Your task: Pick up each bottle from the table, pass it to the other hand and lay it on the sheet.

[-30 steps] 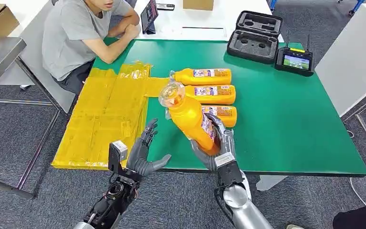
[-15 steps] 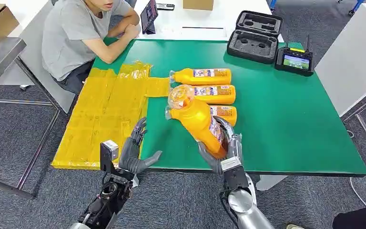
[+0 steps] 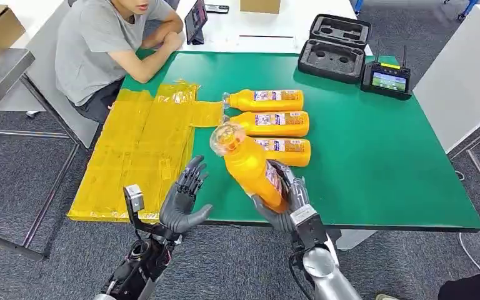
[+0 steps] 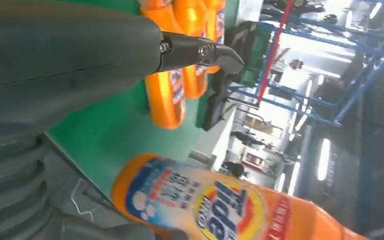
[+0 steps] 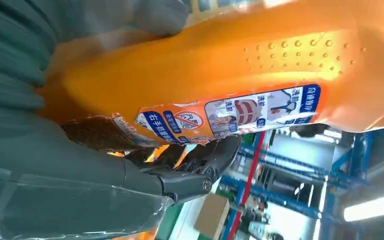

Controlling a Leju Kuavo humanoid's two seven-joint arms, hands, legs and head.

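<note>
Right hand (image 3: 285, 201) grips the lower body of an orange bottle (image 3: 250, 166), lifted clear of the green tabletop (image 3: 375, 162) at its near edge. Bottle tilted, clear cap end pointing up and to the left, base down in the palm. Right wrist view: dark fingers (image 5: 207, 157) wrap under the bottle's label, thumb on the opposite side.

Left hand (image 3: 184, 199) released, holding nothing, fingers spread and pointing up, palm facing right toward the held bottle. It sits just left of the bottle; no contact seen. Left wrist view: labelled base of the bottle just beside the grey thumb.

Three more orange bottles lie on their sides in a row on the tabletop, caps to the left: far bottle (image 3: 265, 99), middle bottle (image 3: 272, 123), near bottle (image 3: 290, 150). The near one is partly behind the held bottle.

Yellow sheet (image 3: 131, 156) covers the left part of the tabletop, crinkled.

Far right: black foam case (image 3: 334, 47), controller with lit screen (image 3: 387, 79). Person in grey shirt (image 3: 97, 44) seated at the far left corner, forearm on the tabletop.
</note>
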